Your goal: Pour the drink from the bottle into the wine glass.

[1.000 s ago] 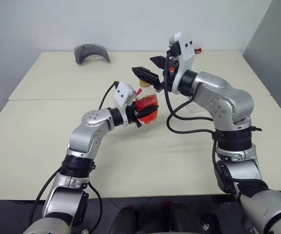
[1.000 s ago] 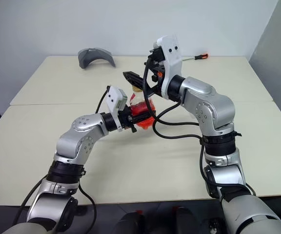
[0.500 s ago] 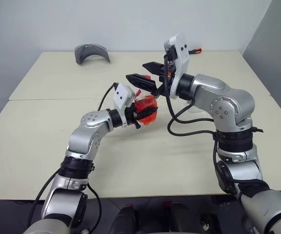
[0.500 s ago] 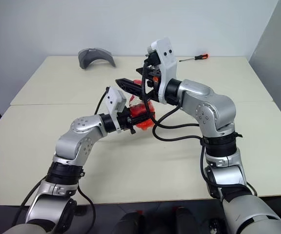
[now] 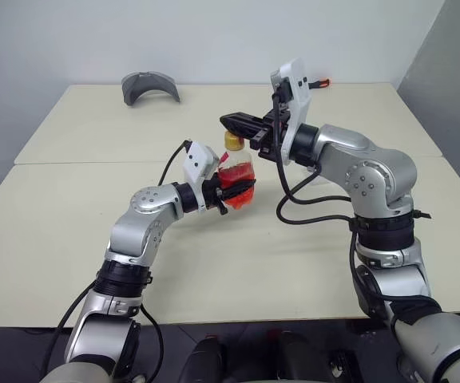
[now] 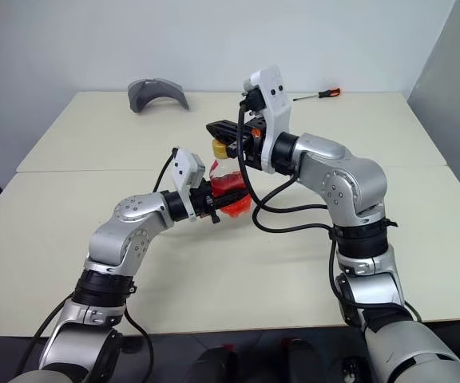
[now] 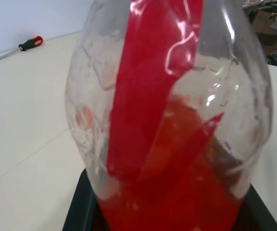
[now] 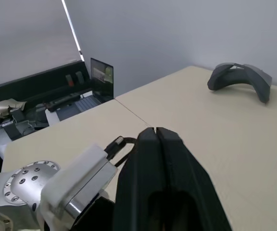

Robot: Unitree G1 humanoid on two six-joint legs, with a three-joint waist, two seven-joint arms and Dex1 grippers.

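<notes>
My left gripper point(image 5: 235, 188) is shut on the bottle point(image 5: 235, 171) and holds it upright above the table's middle. The bottle is small and clear, with a red label strip point(image 7: 143, 91) and the red drink point(image 7: 186, 192) in its lower part. Its yellow cap point(image 5: 232, 142) is on. My right gripper point(image 5: 230, 121) reaches in from the right and hovers just over the cap, shut with nothing between its fingers point(image 8: 148, 144). The wine glass is hidden, probably behind my right arm.
A grey curved object point(image 5: 150, 85) lies at the table's point(image 5: 70, 207) back left. A screwdriver point(image 6: 319, 93) with an orange-and-black handle lies at the back right. A seam splits the table into near and far halves. A laptop point(image 8: 102, 77) stands beyond the table's edge.
My right gripper's fingers have closed and now point over the cap. The yellow cap shows below them again. The left gripper and bottle have stayed in place.
</notes>
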